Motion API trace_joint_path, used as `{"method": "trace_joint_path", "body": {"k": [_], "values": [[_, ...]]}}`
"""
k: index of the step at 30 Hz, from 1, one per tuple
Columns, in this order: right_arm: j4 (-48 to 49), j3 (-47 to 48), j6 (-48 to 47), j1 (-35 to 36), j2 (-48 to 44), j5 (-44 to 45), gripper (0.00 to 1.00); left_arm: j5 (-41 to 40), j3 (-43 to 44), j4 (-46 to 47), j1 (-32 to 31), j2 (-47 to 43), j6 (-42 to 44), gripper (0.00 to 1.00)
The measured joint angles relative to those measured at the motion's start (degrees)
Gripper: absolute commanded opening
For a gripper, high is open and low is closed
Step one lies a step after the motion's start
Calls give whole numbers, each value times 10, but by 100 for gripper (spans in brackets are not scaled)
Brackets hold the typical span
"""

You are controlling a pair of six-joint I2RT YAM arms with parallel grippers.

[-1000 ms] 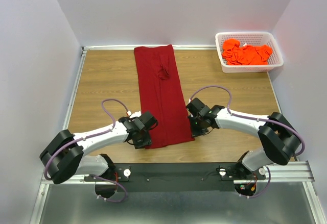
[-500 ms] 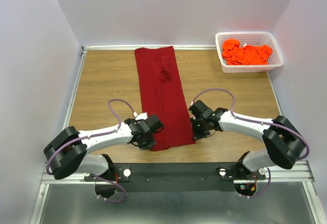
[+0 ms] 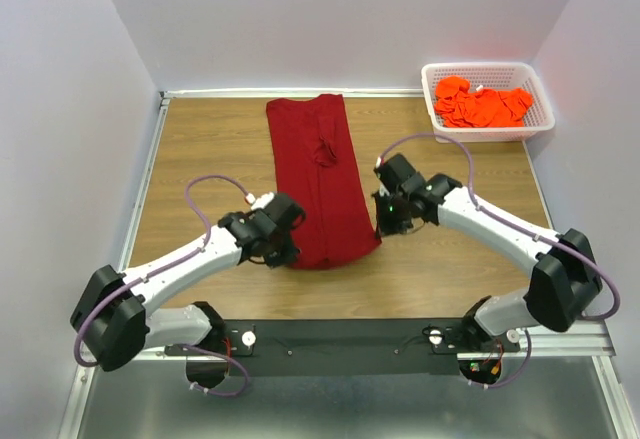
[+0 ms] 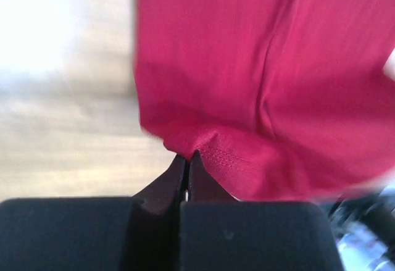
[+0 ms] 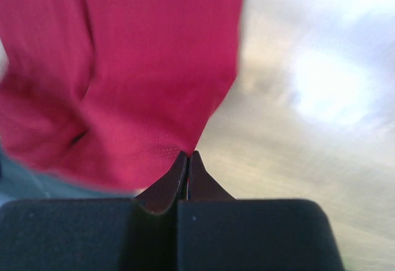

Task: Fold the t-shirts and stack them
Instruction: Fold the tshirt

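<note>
Two grippers (image 3: 287,252) (image 3: 380,227) pinch one maroon t-shirt (image 3: 318,189); one basket (image 3: 480,134)

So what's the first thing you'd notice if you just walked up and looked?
The long dark red t-shirt stretched down the middle of the wooden table jumps out first. The left gripper and right gripper each pinch a near corner of it. Bright orange t-shirts sit piled in a white basket at the far right corner.

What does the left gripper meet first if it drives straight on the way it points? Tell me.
The maroon t-shirt: the left gripper is shut on its hem, and more of that cloth seems to lie directly ahead.
</note>
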Motion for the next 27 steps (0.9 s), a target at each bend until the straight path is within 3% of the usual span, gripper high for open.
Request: {"method": "trace_joint_path", "body": {"k": [3, 10, 17, 27], "values": [[3, 70, -21, -28, 38, 37, 1, -5, 25, 19, 75, 21, 50, 0], [47, 153, -64, -49, 141, 90, 1, -26, 125, 64, 167, 119, 157, 0], [92, 195, -87, -65, 207, 111, 1, -49, 200, 100, 211, 196, 223, 0], [148, 235, -101, -80, 255, 119, 1, -66, 214, 158, 238, 257, 263, 0]]}}
